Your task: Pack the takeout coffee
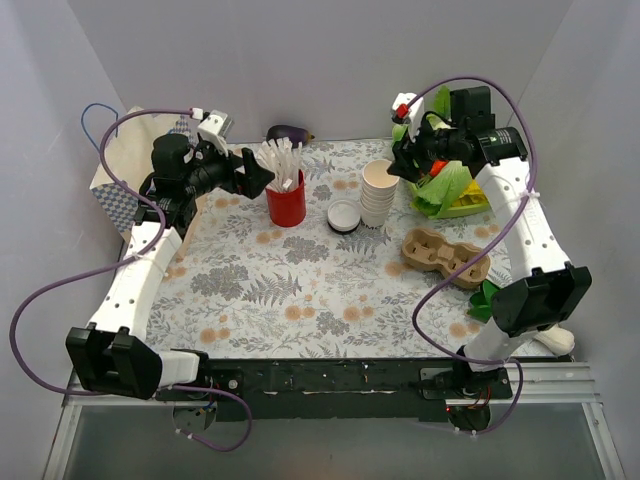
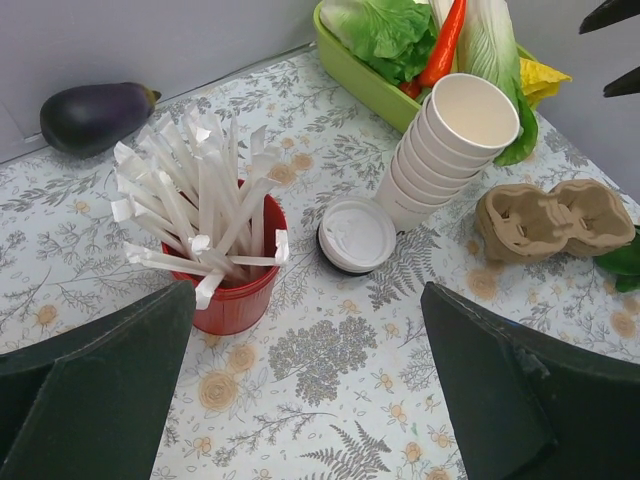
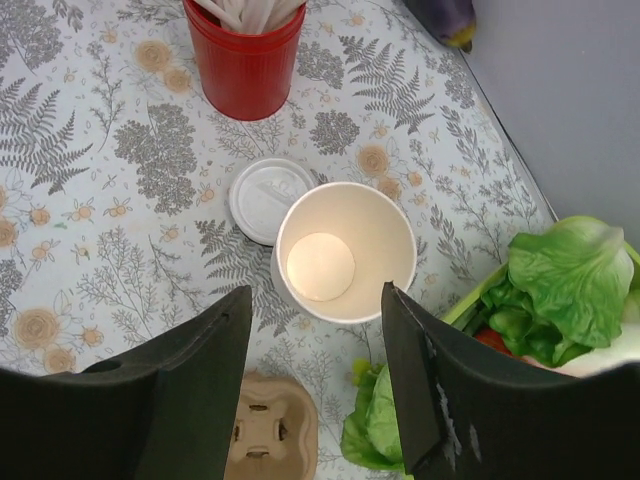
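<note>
Left gripper released, empty. A low stack of cup lids lies on the desk just ahead of it, presumably staged for grasping. Right gripper closing, empty, poised directly above the cup stack.

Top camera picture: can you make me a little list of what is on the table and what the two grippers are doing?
cup lids: a low stack, lying between the red cup and the stack of paper cups
red cup: full of white sticks
stack of paper cups: no lids, top cup empty
cup carrier: cardboard, empty, right of the stack
left gripper: open, near the red cup, holding nothing
right gripper: closing, over the stack's top cup
coffee packed: not yet
</note>
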